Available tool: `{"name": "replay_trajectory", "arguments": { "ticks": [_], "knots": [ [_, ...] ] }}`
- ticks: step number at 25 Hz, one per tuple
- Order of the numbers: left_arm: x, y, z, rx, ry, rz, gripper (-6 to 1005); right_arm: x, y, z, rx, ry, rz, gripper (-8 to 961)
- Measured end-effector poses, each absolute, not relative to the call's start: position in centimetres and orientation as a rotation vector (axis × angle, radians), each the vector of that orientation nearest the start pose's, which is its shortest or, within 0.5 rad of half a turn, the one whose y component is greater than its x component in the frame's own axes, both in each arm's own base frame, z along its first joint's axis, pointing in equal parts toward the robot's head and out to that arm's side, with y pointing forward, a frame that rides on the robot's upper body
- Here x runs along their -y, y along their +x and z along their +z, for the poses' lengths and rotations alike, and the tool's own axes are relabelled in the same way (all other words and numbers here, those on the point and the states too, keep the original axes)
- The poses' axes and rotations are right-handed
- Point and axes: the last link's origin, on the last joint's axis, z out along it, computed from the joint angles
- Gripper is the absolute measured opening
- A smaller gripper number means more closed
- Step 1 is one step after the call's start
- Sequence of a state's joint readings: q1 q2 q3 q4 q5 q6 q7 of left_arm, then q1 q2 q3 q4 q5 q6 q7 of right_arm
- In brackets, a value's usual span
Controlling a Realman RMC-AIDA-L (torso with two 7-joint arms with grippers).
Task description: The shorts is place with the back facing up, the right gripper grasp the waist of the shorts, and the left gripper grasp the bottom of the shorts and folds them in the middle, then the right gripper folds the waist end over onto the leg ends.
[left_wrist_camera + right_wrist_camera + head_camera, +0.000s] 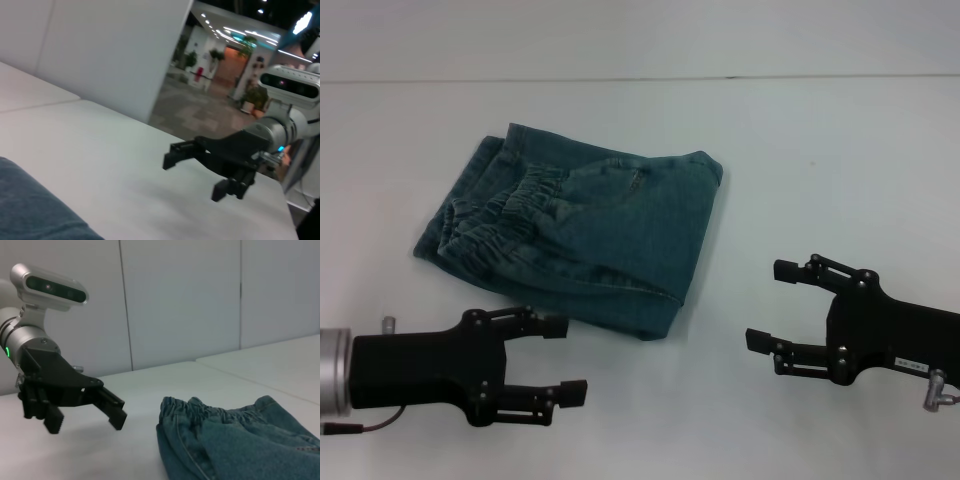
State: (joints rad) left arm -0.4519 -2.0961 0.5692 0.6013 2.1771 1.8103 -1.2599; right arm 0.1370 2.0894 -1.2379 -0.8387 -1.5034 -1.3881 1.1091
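Note:
The shorts (590,235) lie folded into a compact bundle on the white table, left of centre. The ruffled waist of the shorts (505,215) rests on top toward the bundle's left side, and shows too in the right wrist view (200,407). The leg ends are hidden under the folded layers. My left gripper (563,358) hovers open near the table's front left, just in front of the bundle, holding nothing. Off to the right of the bundle my right gripper (772,305) is open too, apart from the cloth. Each wrist view shows the other arm's claw: the right gripper (195,170) and the left gripper (85,412).
The white table (800,160) spreads around the bundle, with a seam line (640,80) across its far part. A white wall panel (180,300) stands behind the left arm. Beyond the table's edge in the left wrist view lies an open hall (210,100).

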Motion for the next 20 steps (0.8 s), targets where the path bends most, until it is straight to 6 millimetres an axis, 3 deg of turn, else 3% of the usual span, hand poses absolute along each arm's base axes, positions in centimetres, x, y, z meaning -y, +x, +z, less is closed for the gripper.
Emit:
{"name": "replay_trajectory", "arguments": {
  "ticks": [20],
  "knots": [
    [-26.9,-27.6,-1.3,0.714,-2.964,-0.78,883,-24.3,30.6,-1.3,-0.4,-2.633,0.69,928]
  ]
}}
